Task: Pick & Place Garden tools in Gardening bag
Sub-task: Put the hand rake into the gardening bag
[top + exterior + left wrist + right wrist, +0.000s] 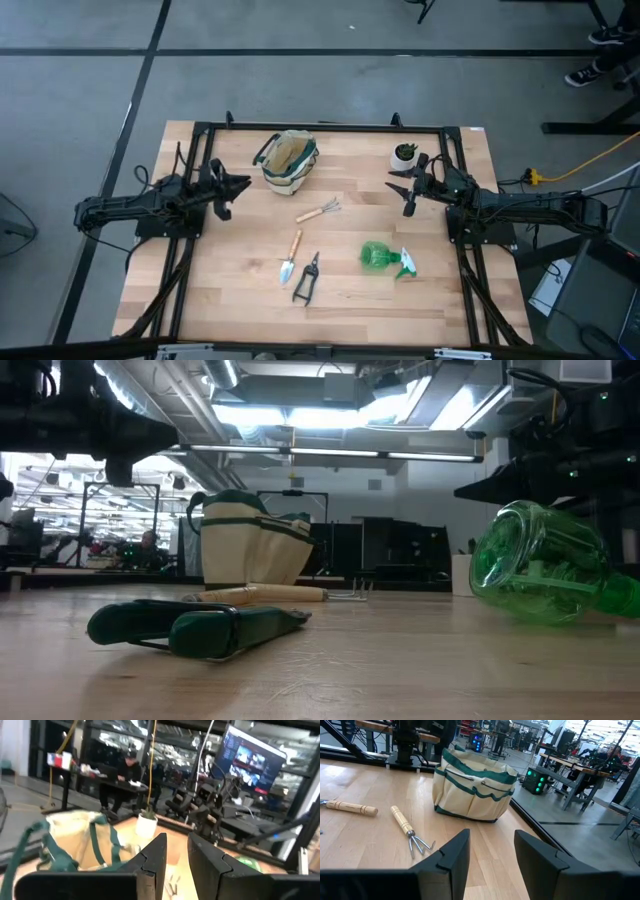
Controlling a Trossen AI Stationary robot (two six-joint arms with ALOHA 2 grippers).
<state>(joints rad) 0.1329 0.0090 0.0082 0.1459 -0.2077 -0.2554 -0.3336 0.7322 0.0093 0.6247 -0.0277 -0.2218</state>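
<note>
**Scene status: four tools on the table, both grippers empty**

No legible brand, label or writing is visible on any item.

In the high view, nearest the lower edge of the frame lie the pruning shears (pixel 306 279), with the trowel (pixel 290 258) just beside them to the left. The spray bottle (pixel 383 258) lies on its side at lower right of centre. The hand rake (pixel 319 211) lies near the frame centre. The gardening bag (pixel 288 160) stands upright above centre, with nothing visibly inside. A potted plant (pixel 405 154) stands at upper right.

The left gripper (pixel 238 186) is held level left of the bag, fingers narrowly parted, holding nothing. The right gripper (pixel 398 187) is held level just below the plant, fingers parted wider, holding nothing.

The table (pixel 240 300) is light wood within a black frame. The floor around it is grey. A person (pixel 122 772) sits at a desk beyond the table.
</note>
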